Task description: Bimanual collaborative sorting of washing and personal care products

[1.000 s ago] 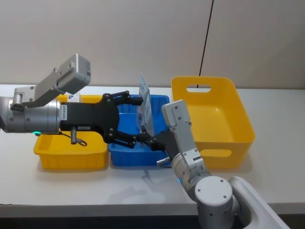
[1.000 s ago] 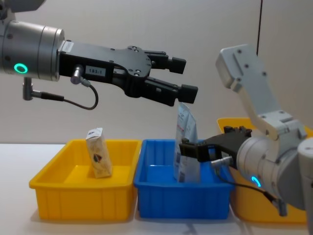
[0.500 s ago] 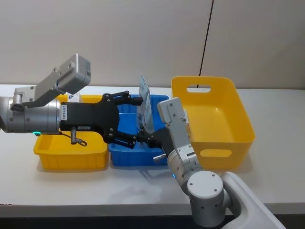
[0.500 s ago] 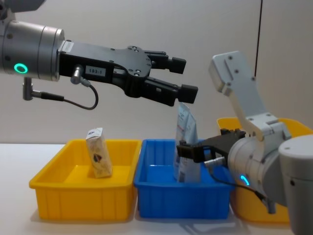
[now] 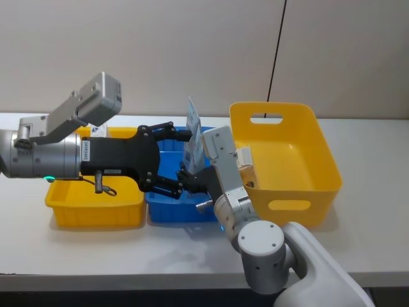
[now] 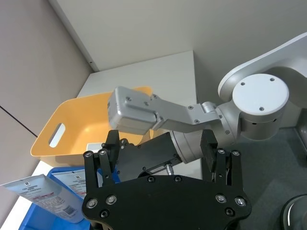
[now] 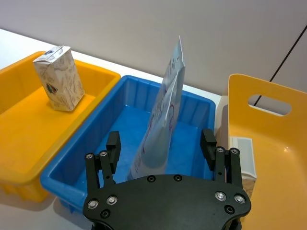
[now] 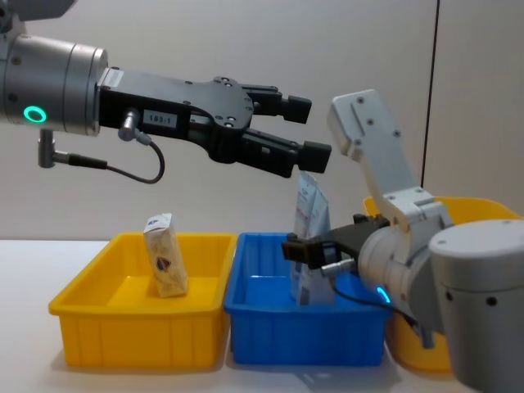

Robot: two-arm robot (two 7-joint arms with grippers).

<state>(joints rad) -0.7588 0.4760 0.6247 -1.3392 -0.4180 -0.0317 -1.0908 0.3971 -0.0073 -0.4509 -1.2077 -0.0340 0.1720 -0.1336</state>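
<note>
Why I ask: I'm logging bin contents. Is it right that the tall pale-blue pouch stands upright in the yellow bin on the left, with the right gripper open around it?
Not quite. The pouch stands in the blue bin, not the yellow one; the right wrist view shows it. The left yellow bin holds the small cream pack. The right gripper is indeed open around the pouch.

Pale-blue/white pouch (image 7: 162, 120) upright in blue bin (image 7: 91, 148), speckled pack (image 7: 59, 77) upright in yellow bin (image 7: 29, 120)

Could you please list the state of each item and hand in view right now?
Pale-blue pouch: upright in the blue bin.
Cream pack: upright in the shallow yellow bin.
Left hand: open, above the blue bin.
Right hand: open, straddling the pouch.
</note>
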